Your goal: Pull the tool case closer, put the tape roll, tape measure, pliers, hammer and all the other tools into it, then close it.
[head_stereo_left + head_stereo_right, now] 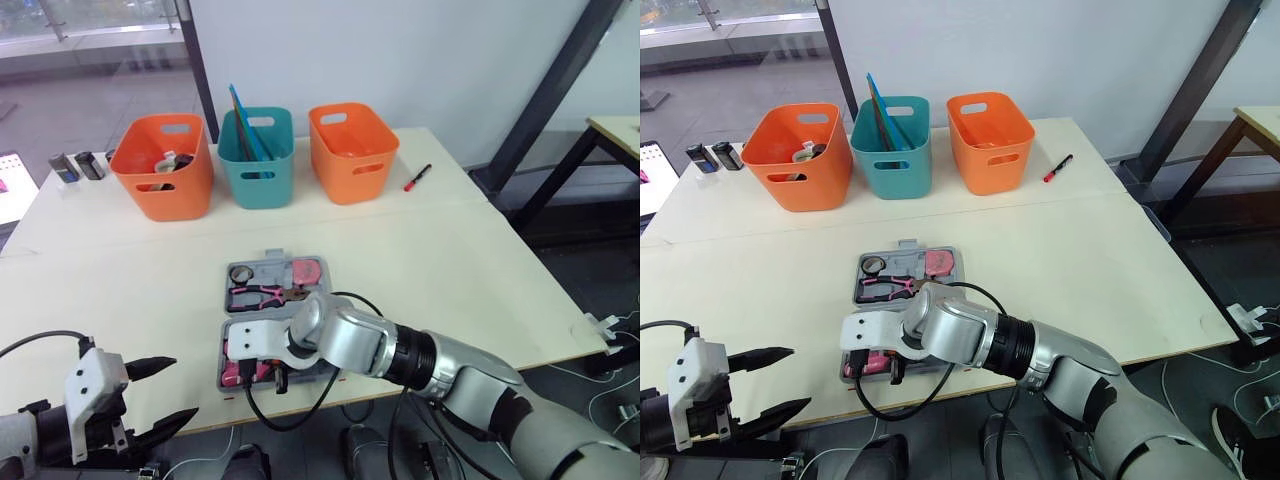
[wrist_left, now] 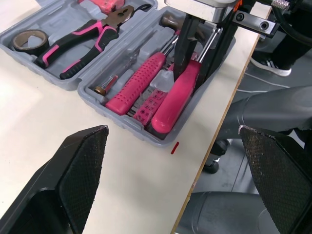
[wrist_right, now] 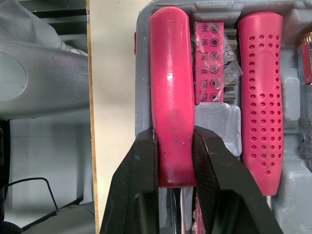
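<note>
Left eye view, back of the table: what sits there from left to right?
Pair of small dark blocks → left orange plastic bin → teal plastic bin → right orange plastic bin → red marker pen.

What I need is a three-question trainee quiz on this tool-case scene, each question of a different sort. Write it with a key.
1. True or false: the right gripper is shut on the smooth pink handle.
2. Which tool lies beside the tape roll in the tool case? A) pliers B) saw C) wrench
3. Fill in: the left gripper is ___ (open or shut).
Key: 1 true; 2 A; 3 open.
</note>
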`<state>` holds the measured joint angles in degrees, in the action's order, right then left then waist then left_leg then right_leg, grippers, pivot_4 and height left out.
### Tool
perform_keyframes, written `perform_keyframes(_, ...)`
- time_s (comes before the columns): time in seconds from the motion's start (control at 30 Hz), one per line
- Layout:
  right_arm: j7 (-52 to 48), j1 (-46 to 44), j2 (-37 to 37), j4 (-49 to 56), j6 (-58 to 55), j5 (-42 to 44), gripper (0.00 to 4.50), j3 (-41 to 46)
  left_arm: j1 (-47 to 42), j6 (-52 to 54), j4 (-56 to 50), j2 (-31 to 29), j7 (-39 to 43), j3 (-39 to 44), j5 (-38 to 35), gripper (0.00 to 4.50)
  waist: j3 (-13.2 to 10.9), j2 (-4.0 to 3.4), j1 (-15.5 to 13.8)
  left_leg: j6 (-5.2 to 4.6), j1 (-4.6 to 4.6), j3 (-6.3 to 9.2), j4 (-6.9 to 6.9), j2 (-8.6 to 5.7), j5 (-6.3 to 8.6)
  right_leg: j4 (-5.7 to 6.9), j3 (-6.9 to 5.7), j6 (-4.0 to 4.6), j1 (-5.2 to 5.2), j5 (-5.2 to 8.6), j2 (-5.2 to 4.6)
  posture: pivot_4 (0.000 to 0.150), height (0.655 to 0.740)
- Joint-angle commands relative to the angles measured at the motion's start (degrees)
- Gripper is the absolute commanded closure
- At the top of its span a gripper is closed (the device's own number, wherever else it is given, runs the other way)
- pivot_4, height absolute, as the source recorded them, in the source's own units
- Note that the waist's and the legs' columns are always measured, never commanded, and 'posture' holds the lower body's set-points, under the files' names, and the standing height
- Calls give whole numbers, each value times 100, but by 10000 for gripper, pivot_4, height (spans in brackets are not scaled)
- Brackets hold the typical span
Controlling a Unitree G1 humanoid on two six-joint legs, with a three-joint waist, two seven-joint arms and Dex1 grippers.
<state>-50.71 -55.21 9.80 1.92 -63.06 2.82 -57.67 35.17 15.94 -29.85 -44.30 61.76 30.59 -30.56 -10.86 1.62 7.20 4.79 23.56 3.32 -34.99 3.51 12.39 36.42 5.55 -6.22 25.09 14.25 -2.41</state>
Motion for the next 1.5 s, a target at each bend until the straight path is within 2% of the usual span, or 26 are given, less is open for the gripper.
perform_keyframes(0.03,24,-124,-137,13,71,-49,30039,32,30,-34,-126,19,-23,128,-10,0,0,0,1,0,0,0,0,0,0,0,0,0,0,0,0,1500,7400)
perform_keyframes(0.13,-8,-170,-121,110,10,-16,17020,117,17,-34,-127,17,-30,114,-15,0,0,0,1,0,0,0,0,0,0,0,0,0,1,0,0,1500,7400)
perform_keyframes(0.3,-249,-214,175,738,-180,336,17020,628,-23,-33,-117,20,-50,85,-26,0,-1,-1,-10,0,7,0,2,0,0,0,0,0,5,0,0,1500,7400)
perform_keyframes(0.5,-435,396,792,868,647,733,17020,1701,-130,-55,-16,11,-37,15,-25,0,3,5,-26,0,9,-1,-5,-1,0,-2,0,-1,3,0,-1,1500,7400)
perform_keyframes(0.57,-339,813,1169,658,2252,327,17020,1758,-212,-67,39,15,-37,-64,-2,0,5,9,-47,0,9,-1,-6,-1,0,-3,0,-1,0,0,-2,1500,7400)
perform_keyframes(0.63,-638,1091,1341,504,3056,341,17020,1794,-289,-78,97,21,-34,-123,11,0,5,10,-37,0,9,-7,-4,-2,0,-13,-2,-1,-6,0,-6,1500,7400)
perform_keyframes(0.73,-1130,1396,1449,346,3386,560,25936,1820,-384,-111,188,25,-29,-192,42,0,4,9,-6,0,9,-13,-1,-2,0,-13,1,-2,-4,0,-4,1500,7400)
perform_keyframes(0.83,-1376,1636,1383,60,4010,539,41401,1867,-458,-161,285,21,-10,-239,65,0,4,9,-10,-1,6,-9,0,9,0,-6,1,-2,-3,-1,10,1500,7400)
perform_keyframes(0.87,-1344,1685,1302,-131,4204,447,44456,1854,-476,-179,309,22,-10,-257,75,0,4,9,-14,-2,2,-9,1,10,0,-5,1,-2,-5,-1,11,1500,7400)
perform_keyframes(1.13,-1157,1855,633,-1088,4548,344,44456,2044,-557,-284,424,-31,17,-352,253,0,4,11,-31,-1,-5,-9,-17,8,0,-5,2,2,-22,-3,8,1500,7400)
perform_keyframes(1.33,-1035,2170,363,-2520,5352,-220,44456,1872,-656,-214,500,-81,-82,-421,442,0,5,10,-31,-1,-9,-8,-10,9,0,-6,1,2,-25,-3,10,1500,7400)
perform_keyframes(1.43,-1184,2270,371,-2656,5574,-211,44456,1972,-706,-67,603,-109,-199,-430,509,0,6,9,-28,-1,-27,-8,-8,9,0,-6,1,2,-41,-3,11,1500,7400)
perform_keyframes(1.5,-1291,2257,305,-2450,5703,111,44456,2311,-882,176,752,-121,-368,-506,532,0,5,8,-29,-1,-32,-7,-9,9,0,-6,1,2,-47,-3,11,1500,7400)
